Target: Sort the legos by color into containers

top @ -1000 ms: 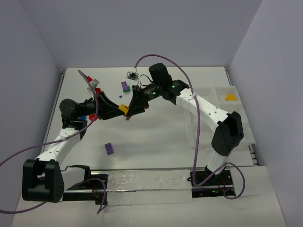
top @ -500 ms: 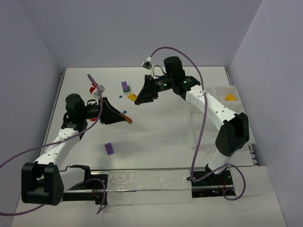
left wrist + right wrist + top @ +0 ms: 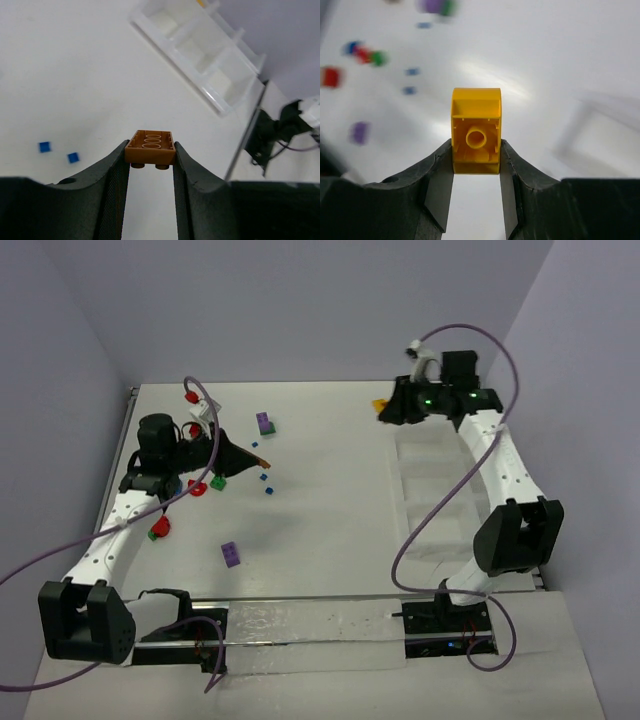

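My left gripper (image 3: 262, 462) hovers over the table left of centre, shut on an orange-brown lego (image 3: 150, 148) held flat between its fingertips (image 3: 120, 160). At the far right, by the far end of the white compartment tray (image 3: 406, 508), my right gripper (image 3: 381, 407) is shut on a yellow lego (image 3: 476, 131) whose hollow underside faces the camera. Loose legos lie on the left half of the table: a purple-and-green one (image 3: 264, 423), a purple one (image 3: 231, 554), a red one (image 3: 160, 530), a green one (image 3: 217, 483) and tiny blue ones (image 3: 268, 491).
The tray (image 3: 200, 50) runs along the table's right side. Grey walls close in the left, back and right. Purple cables loop above both arms. Two tiny blue bricks (image 3: 45, 146) lie below the left gripper.
The grippers were together at mid-table, then separated. The right arm has swung far right to the tray's far end with the yellow lego. The left gripper has moved only a little with the orange-brown one.
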Controlling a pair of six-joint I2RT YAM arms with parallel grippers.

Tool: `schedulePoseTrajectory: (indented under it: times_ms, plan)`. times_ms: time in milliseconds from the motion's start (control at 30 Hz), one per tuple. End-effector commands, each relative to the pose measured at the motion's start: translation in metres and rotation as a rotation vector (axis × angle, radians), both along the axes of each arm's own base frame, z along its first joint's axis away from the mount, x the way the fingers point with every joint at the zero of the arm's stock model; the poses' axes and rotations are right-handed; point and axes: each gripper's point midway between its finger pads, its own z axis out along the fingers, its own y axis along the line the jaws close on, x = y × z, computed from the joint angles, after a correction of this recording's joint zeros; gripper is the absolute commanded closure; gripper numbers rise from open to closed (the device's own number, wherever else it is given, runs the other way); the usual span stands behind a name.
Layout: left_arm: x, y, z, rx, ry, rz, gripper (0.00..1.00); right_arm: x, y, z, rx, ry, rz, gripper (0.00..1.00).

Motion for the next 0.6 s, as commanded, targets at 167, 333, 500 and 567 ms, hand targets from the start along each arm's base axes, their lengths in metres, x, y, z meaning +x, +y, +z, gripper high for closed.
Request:
schedulePoseTrajectory:
  times_ms: [167, 333, 500, 567]
  plan:
    - [0.040, 0.002, -0.002, 0.195, -0.101, 0.124, 1.00, 0.017, -0.245, -0.048, -0.576, 0.098, -0.509, 1.00]
    - [0.048, -0.016, -0.005, 0.222, -0.105, 0.104, 1.00, 0.034, -0.286, -0.081, -0.669, 0.165, -0.572, 1.00]
    - [0.050, -0.026, -0.004, 0.214, -0.098, 0.080, 1.00, 0.046, -0.304, -0.110, -0.699, 0.216, -0.604, 1.00]
    - [0.051, -0.028, -0.004, 0.211, -0.095, 0.075, 1.00, 0.048, -0.307, -0.115, -0.699, 0.221, -0.602, 1.00]
